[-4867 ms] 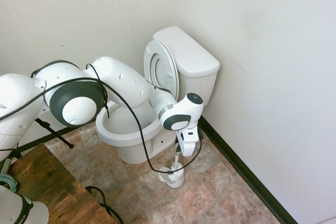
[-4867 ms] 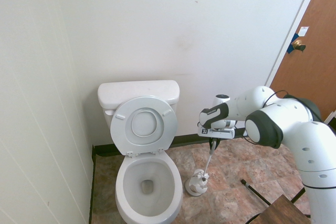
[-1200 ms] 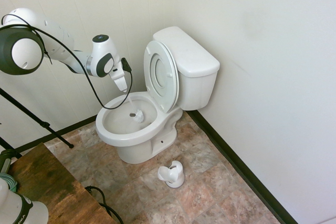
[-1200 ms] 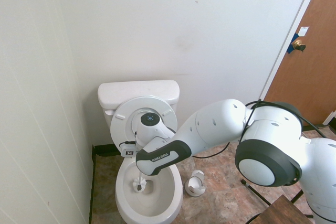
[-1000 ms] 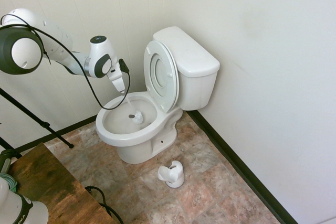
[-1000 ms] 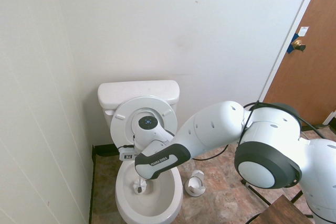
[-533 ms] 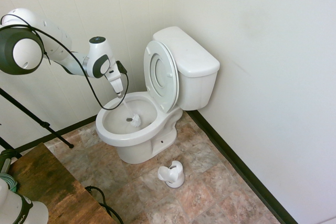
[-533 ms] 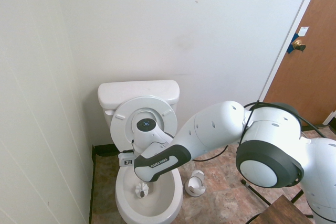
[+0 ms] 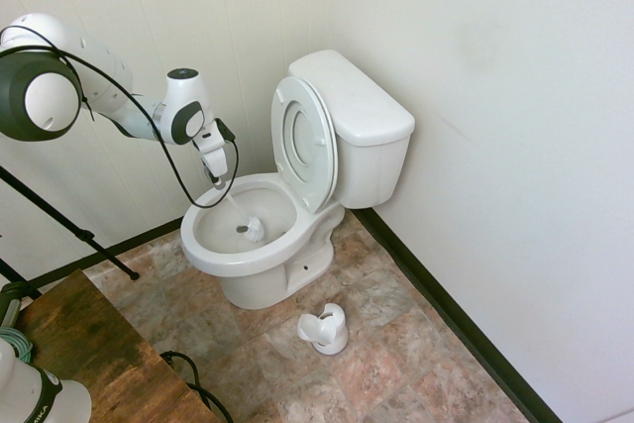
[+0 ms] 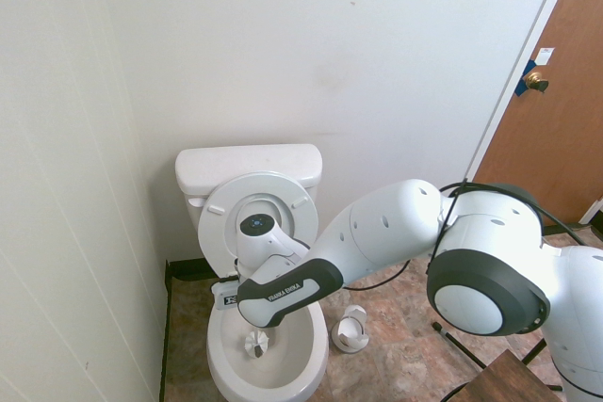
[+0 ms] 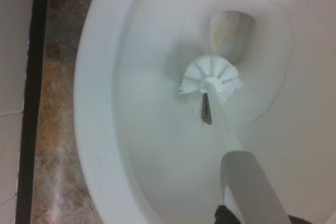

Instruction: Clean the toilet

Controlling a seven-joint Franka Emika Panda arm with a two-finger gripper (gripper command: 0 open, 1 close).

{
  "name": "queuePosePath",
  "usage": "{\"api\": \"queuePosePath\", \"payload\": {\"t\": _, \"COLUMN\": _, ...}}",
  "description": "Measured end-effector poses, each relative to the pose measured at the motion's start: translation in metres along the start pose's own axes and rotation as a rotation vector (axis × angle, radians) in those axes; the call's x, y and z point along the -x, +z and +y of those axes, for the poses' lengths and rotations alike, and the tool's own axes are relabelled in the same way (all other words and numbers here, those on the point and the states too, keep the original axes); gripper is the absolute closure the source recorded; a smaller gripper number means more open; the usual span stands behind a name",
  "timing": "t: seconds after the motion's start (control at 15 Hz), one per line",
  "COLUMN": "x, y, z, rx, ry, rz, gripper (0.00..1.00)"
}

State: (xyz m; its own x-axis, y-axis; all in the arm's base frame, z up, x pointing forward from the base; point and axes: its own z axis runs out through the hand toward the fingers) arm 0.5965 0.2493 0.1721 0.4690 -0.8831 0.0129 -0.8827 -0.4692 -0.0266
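While the claw (image 9: pixel 220 182) clamps its thin handle, a round bristly white brush (image 11: pixel 211 80) meets the toilet's (image 9: pixel 260 263) glossy bowl.

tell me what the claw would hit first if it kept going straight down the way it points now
Probably the inside of the toilet bowl. The claw, shut on the brush handle, points down over the bowl near its rim; depth is hard to judge, so the rim itself is possible.

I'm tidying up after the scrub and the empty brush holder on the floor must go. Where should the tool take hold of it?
Grip the brush holder by its upright cup wall, coming straight down from above. It stands upright beside the toilet with its opening facing up, so the rim offers a thin edge to pinch.
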Motion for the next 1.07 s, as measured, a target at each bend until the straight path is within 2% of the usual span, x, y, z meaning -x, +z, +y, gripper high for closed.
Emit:
{"api": "queuePosePath", "payload": {"t": 0.6, "x": 0.008, "y": -0.004, "z": -0.003, "rx": 0.048, "ry": 0.018, "rz": 0.026, "gripper": 1.00}}
{"api": "queuePosePath", "payload": {"t": 1.07, "x": 0.033, "y": 0.000, "z": 0.005, "rx": 0.034, "ry": 0.018, "rz": 0.019, "gripper": 1.00}}
